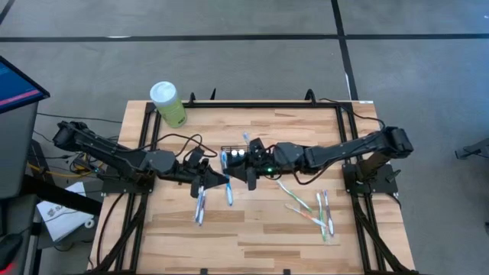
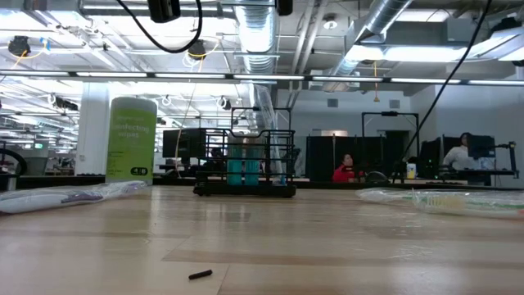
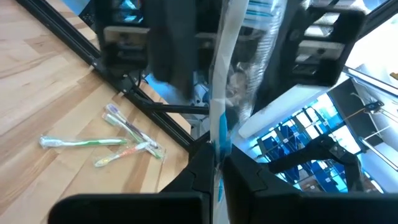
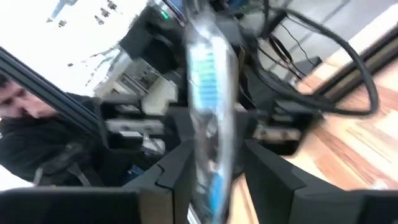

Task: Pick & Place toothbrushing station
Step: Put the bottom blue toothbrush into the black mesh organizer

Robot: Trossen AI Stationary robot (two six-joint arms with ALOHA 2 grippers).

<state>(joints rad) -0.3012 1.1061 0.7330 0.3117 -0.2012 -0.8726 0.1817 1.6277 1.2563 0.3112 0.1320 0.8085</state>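
Observation:
The black wire-mesh caddy [image 1: 238, 152] stands at the table's middle, toward the far side, with two teal tubes and one wrapped blue toothbrush in it; it also shows in the low view [image 2: 246, 164]. My left gripper [image 1: 221, 182] is shut on a clear-wrapped blue toothbrush [image 1: 228, 189], just in front of the caddy and above the table. My right gripper [image 1: 246, 177] faces it. It is open, with one finger on either side of the same toothbrush [image 4: 208, 74]; I cannot tell whether it touches the toothbrush. My left gripper pinches the wrapped toothbrush between its two fingers at the wrapper's blue part [image 3: 218, 140], around mid-length. The fingers come about level from the table's left and lie across the toothbrush. The toothbrush is lifted clear of the table.
A green canister with a white lid [image 1: 169, 104] stands at the far left corner. Another wrapped toothbrush [image 1: 200, 206] lies on the table near my left gripper. Several wrapped toothbrushes [image 1: 309, 211] lie at the right. A small dark piece [image 2: 200, 274] lies near the front edge.

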